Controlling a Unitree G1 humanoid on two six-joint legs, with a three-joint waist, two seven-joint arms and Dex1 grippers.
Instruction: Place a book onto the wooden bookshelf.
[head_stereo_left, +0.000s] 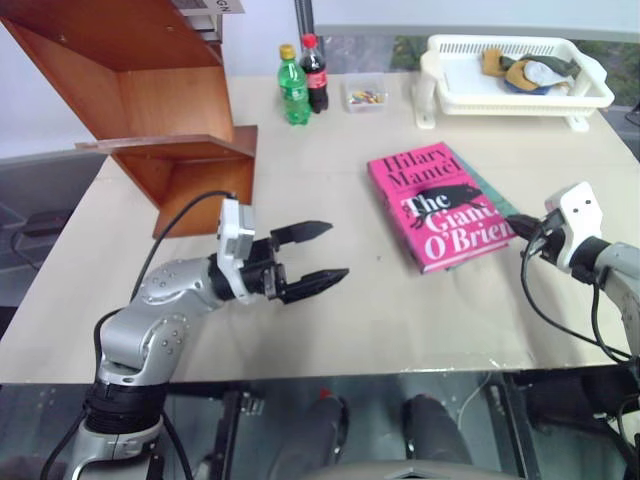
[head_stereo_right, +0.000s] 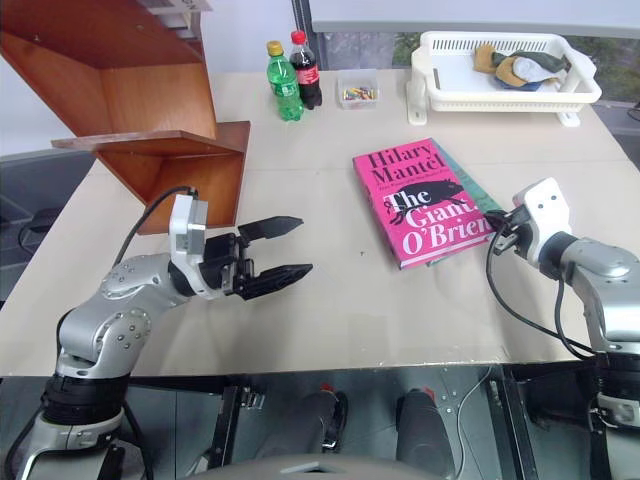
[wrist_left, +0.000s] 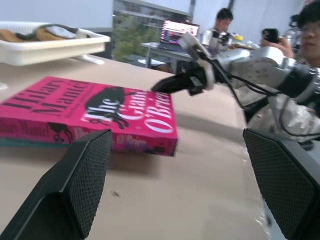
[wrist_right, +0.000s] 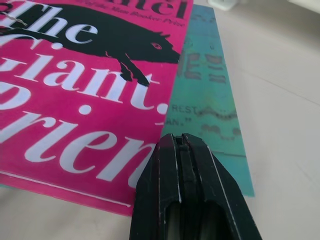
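The bright pink book lies flat on the table right of centre, on top of a thinner teal book that sticks out along its right side. My right gripper is shut with nothing in it. Its tip is at the pink book's near right corner; I cannot tell whether it touches. My left gripper hovers open over the table to the book's left, pointing toward it, and its two fingers are short of the book. The wooden bookshelf stands at the table's far left, behind my left arm.
A white basket tray holding a few small items sits at the back right. A green bottle, a cola bottle and a small clear box stand at the back centre. People sit beyond the table.
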